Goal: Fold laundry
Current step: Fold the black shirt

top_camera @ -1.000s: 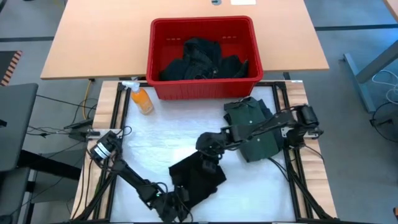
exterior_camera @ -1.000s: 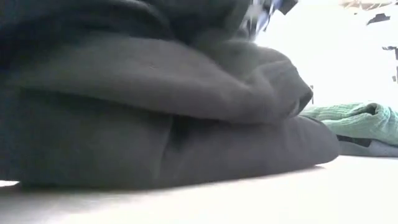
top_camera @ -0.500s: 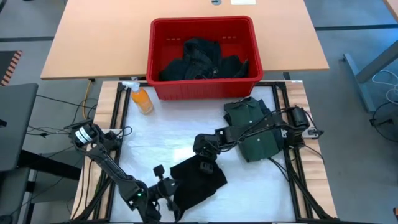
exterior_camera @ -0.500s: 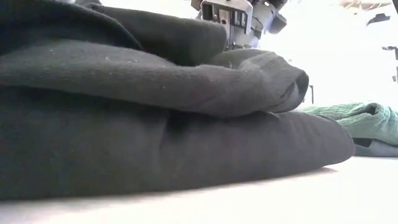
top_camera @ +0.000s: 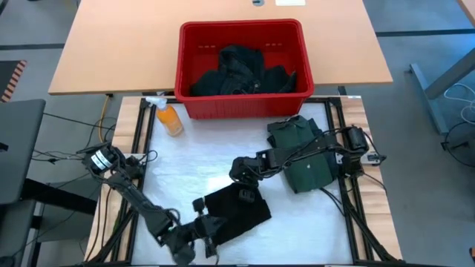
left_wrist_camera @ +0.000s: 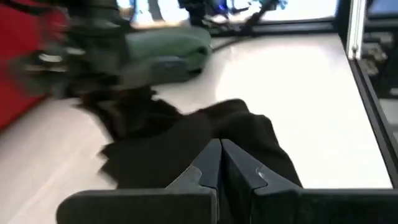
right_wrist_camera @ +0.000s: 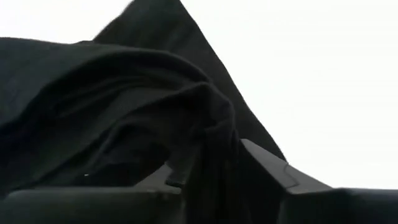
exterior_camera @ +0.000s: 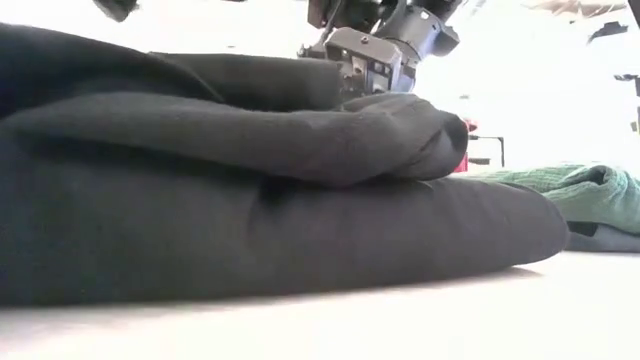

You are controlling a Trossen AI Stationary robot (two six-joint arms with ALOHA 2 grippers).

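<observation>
Working the folded black cloth garment (top_camera: 236, 211) near the front edge of the white table (top_camera: 178, 167).

My right gripper (top_camera: 245, 194) is sitting on the garment's upper edge, jaws parted with a ridge of black cloth between them. My left gripper (top_camera: 210, 226), jaws pressed together, is lying at its front-left corner. The folded green shirt (top_camera: 300, 152) is lying beneath my right arm; more dark clothes are filling the red plastic basket (top_camera: 241, 70).

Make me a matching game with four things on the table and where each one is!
Things:
1. black garment
2. green shirt
3. orange bottle
4. red basket

Places:
A. under the right arm
B. just left of the basket's front corner
C. holds a pile of dark clothes
D. front of the white mat, between both tools

Pairs: 1-D, 2-A, 3-B, 4-C
</observation>
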